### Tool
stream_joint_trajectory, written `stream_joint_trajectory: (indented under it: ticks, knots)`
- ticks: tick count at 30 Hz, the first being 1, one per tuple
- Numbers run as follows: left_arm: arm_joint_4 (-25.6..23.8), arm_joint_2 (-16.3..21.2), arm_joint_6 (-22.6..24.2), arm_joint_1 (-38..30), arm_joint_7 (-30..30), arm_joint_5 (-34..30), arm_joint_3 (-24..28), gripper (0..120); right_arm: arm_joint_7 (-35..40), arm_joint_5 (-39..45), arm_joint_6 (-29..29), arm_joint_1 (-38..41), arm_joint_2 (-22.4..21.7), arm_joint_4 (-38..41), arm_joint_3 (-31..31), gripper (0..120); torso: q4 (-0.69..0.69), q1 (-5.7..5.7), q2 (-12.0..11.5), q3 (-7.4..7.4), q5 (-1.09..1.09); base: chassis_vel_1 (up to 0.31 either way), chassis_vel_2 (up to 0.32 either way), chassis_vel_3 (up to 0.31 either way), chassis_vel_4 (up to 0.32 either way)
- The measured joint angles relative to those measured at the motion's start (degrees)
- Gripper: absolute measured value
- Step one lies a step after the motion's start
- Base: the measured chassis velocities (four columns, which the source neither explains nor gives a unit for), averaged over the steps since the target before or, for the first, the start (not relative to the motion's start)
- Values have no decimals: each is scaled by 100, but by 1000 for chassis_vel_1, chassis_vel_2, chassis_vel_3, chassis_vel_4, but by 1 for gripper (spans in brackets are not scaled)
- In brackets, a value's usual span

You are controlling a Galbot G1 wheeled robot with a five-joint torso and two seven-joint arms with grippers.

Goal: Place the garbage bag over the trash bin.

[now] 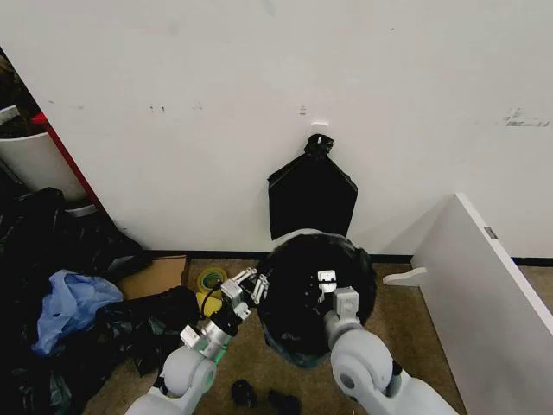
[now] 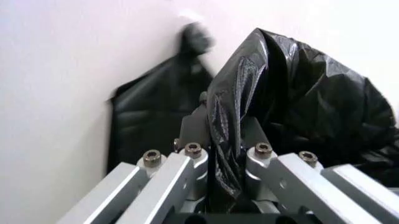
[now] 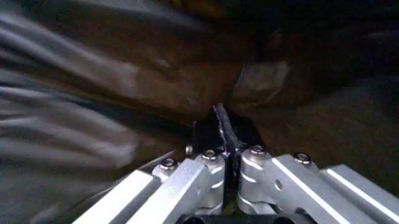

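Head view puts both your claws at the bag (image 1: pixel 302 298), which is held open in the air by the wall. Your left claw (image 1: pixel 249 285) is clenched on a fold of film at its left edge; the left wrist view shows that fold (image 2: pixel 227 135) pinched between the fingers. Your right claw (image 1: pixel 327 281) grips film on the top, a thin strip caught in the closed fingers (image 3: pixel 215 161). Judging from this, the bag is not over the bin yet; putting it there and letting go is left.
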Motion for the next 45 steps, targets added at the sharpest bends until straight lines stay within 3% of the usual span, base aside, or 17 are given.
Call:
stream_joint_trajectory:
  ticks: [1, 3, 6, 9, 12, 15, 16, 20, 29, 39, 45]
  knots:
    - [-4, -2, 50, -5, -54, -31, -7, 5, -86, -82, 133, -56, -25, 21, 3, 0, 0, 0, 0, 0, 0, 0, 0, 0, 0]
    - [-12, -15, 521, -74, -618, -383, -53, 5, -745, -721, 1200, -608, -192, 166, 64, 7, 0, 0, 0, 0, 0, 0, 0, 0, 0]
    - [-14, -53, 918, -132, -1160, -723, -95, 5, -1308, -1128, 2137, -1047, -257, 271, 173, 18, 0, 0, 0, 0, 0, 0, 0, 0, 0]
    - [-54, -88, 1122, -150, -1438, -986, -136, 5, -1383, -1320, 2455, -1304, -256, 321, 276, 26, 1, 0, 0, 0, 0, 0, 0, 0, 0]
    - [-178, -152, 1335, -164, -1759, -1390, -216, 5, -538, -1339, 2115, -1540, -198, 575, 287, 37, 0, 0, 0, 0, 1, 0, 0, 0, 0]
    - [-328, -210, 1496, -167, -2004, -1821, -300, 5, 127, -502, 1577, -1750, -127, 1031, 171, 51, 0, 0, 0, -1, 0, 0, 0, 0, 0]
    - [-328, -210, 1496, -167, -2004, -1821, -300, 5, 127, -502, 1577, -1750, -127, 1031, 171, 51, 0, 0, 0, -1, 0, 0, 0, 0, 0]
    - [-528, -247, 1631, -144, -2165, -2191, -347, 5, 325, -40, 1315, -1779, 4, 1102, 24, 69, 0, 0, 0, -1, 0, 0, 0, 0, 0]
    - [-725, -195, 1655, -11, -2170, -2220, -355, 5, 346, 629, 1098, -1624, 222, 1017, 8, 99, 1, 0, 0, 0, -1, 0, 0, 0, 0]
    - [-1082, -141, 1815, 93, -2215, -2449, -356, 5, 148, 307, 1016, -1408, 264, 242, 178, 100, 1, 0, 0, 0, 0, 0, 0, 0, 0]
    - [-1303, -85, 2018, 131, -2339, -2544, -365, 5, -197, -4, 1453, -1231, 320, -165, 351, 100, 1, 0, 0, 0, 0, 0, 0, 0, 0]
